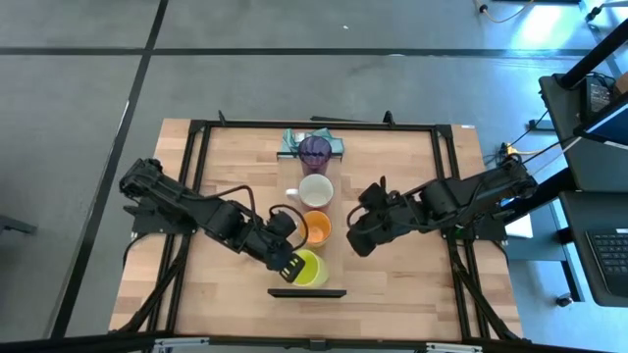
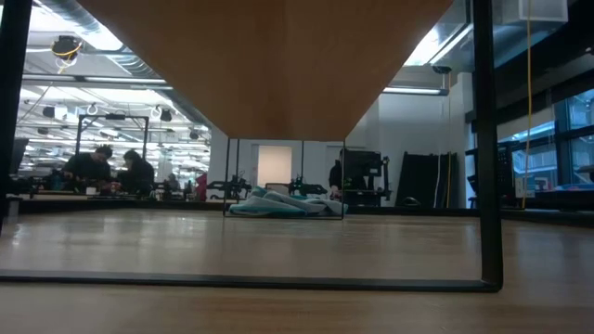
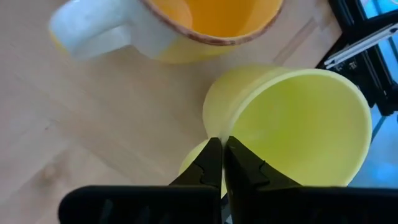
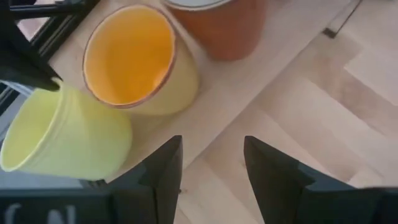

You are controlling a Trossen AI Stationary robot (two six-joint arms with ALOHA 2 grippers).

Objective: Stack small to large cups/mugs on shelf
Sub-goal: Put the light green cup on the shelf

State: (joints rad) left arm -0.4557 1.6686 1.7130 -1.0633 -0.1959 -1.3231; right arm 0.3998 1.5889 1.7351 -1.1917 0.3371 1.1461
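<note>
I have the four cups lined up on the shelf (image 1: 329, 221), which runs down the middle of the worktop (image 1: 226, 157): purple tumbler (image 1: 315, 151) farthest from me, then the red mug (image 1: 316, 190), the orange mug (image 1: 316, 227) and the yellow-green mug (image 1: 310, 269) nearest. None is nested yet, so I judge the stacking not begun.

My left gripper (image 3: 222, 163) has its fingers pressed together at the yellow-green mug; whether they pinch its rim I cannot tell. My right gripper (image 4: 211, 163) moves beside the orange mug, fingers part open and empty.

The high view gives the row order. Both wrist views show the shut fingertips at the yellow-green rim. The low view shows no cups, only the plank's underside.
</note>
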